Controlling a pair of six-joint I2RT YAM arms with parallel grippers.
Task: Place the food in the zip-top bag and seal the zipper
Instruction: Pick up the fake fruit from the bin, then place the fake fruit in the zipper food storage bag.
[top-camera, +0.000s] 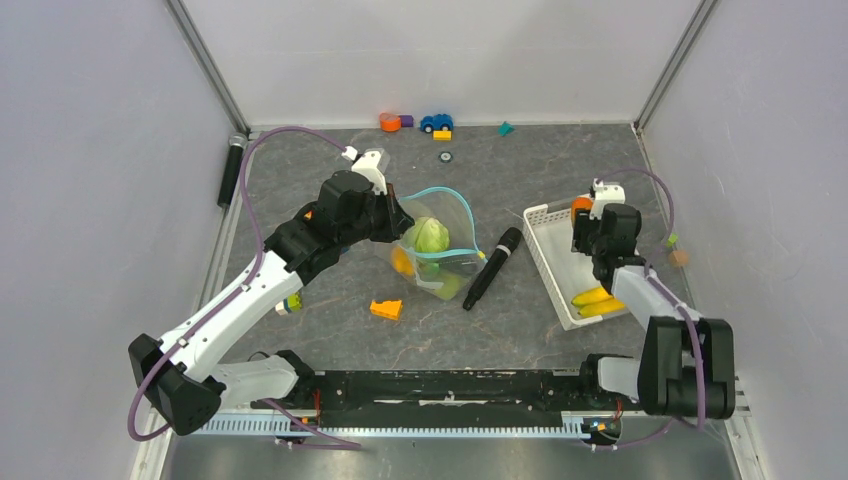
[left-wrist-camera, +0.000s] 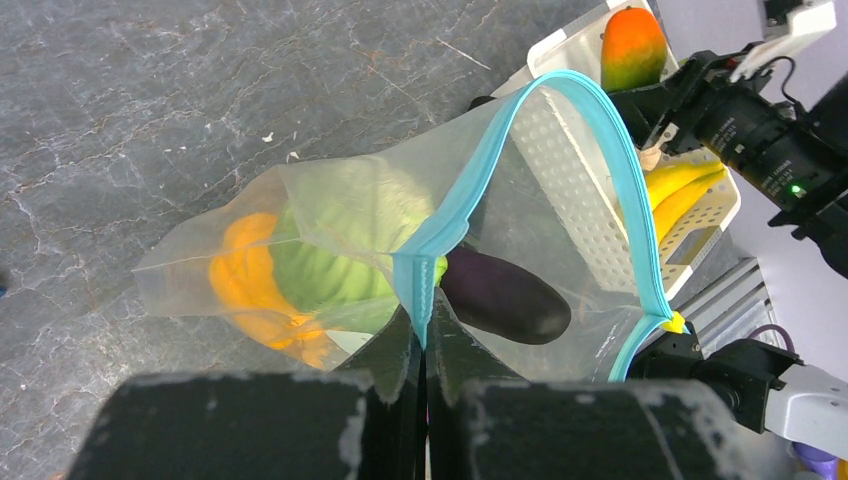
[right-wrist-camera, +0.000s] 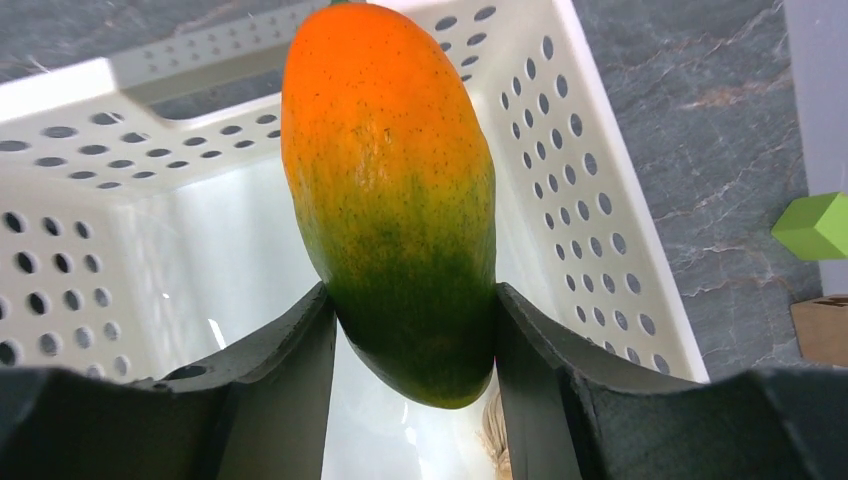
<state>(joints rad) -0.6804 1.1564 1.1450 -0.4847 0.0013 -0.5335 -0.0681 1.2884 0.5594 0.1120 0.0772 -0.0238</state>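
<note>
Two grips are set. Nearest us, our left gripper (left-wrist-camera: 425, 335) is pinched tight on the zipper (left-wrist-camera: 455, 215), holding the bag (left-wrist-camera: 200, 250) mouth open, a cabbage (left-wrist-camera: 330, 260) already inside. Our right gripper (right-wrist-camera: 412, 330) clamps the mango (right-wrist-camera: 385, 150) between both fingers, inside the basket (right-wrist-camera: 600, 150). We judge this the pick-up step: next we must lift clear of the basket wall and carry across to the bag mouth, well apart to the left.
</note>
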